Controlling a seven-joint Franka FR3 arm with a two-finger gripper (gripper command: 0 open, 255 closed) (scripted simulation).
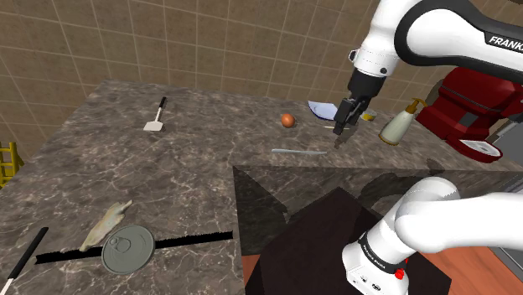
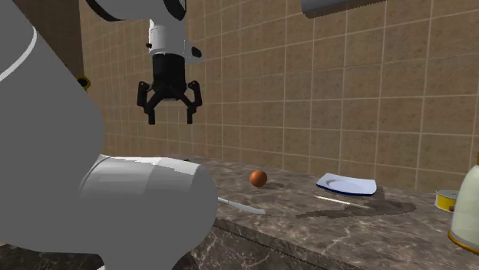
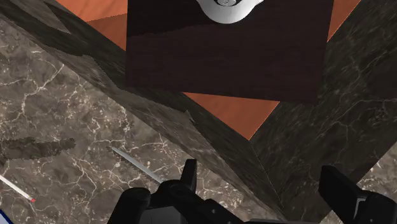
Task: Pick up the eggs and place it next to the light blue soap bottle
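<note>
Your dark marbled table [image 1: 168, 176] runs along a tan tiled wall and wraps around the dark box stand [image 1: 318, 226]. The white arm [image 1: 436, 29] rises from the stand and reaches over the table's far end. A red appliance [image 1: 465, 113] sits at the shoulder view's right edge, behind the arm.

Your claw [image 2: 170, 116] hangs well above the table, pointing down. Its black fingers [image 3: 337, 188] are spread wide with nothing between them.

A pale cream soap bottle [image 1: 399, 124] with a pump top stands upright on the table, just in front of the red appliance. A white plate with a blue rim [image 2: 345, 184] lies flat near the wall, between the bottle and the egg. In the shoulder view the claw crosses in front of the plate's edge.

A thin grey knife [image 1: 299, 152] lies flat near the table's inner edge, and in the wrist view you see it under the claw.

The brown egg [image 1: 287, 120], the thing you are after, rests on the table beyond the knife. It sits just beside the plate, on the plate's side away from the bottle, and well apart from the soap bottle. Nothing touches it.
</note>
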